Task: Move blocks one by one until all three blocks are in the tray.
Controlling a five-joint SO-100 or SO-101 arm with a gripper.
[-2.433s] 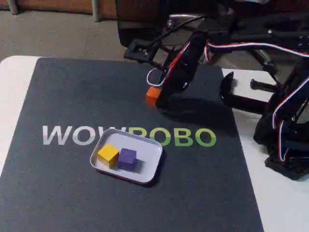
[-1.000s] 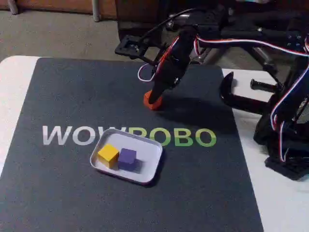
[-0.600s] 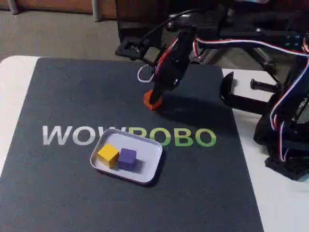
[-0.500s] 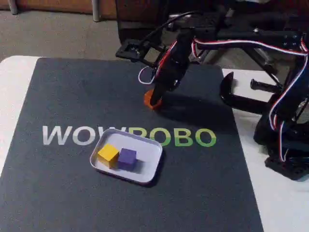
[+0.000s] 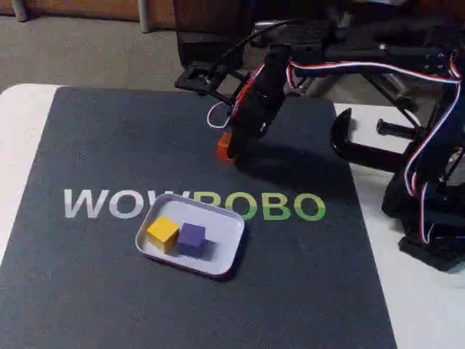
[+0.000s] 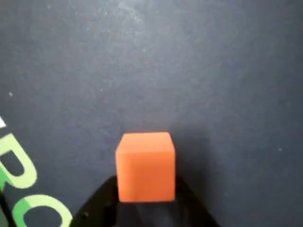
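The orange block point(image 5: 224, 147) sits at the back of the dark mat, between the tips of my gripper point(image 5: 229, 151), which reaches down onto it from the right and looks shut on it. In the wrist view the orange block point(image 6: 145, 165) is low in the middle, and the black fingertips point(image 6: 102, 203) hug its lower sides around my gripper point(image 6: 145, 191). Nearer the front lies the pale tray point(image 5: 222, 231), just below the lettering. The yellow block point(image 5: 162, 233) and the purple block point(image 5: 192, 238) rest side by side in its left half.
A dark mat point(image 5: 109, 145) with WOWROBO lettering point(image 5: 123, 205) covers the white table point(image 5: 22, 123). A black clamp point(image 5: 363, 151) and the arm's base point(image 5: 429, 218) with striped cables stand at the right. The tray's right half is bare.
The arm swung a little left and its gripper settled closer around the orange block, which shifted only slightly. The tray and its two blocks have not moved.
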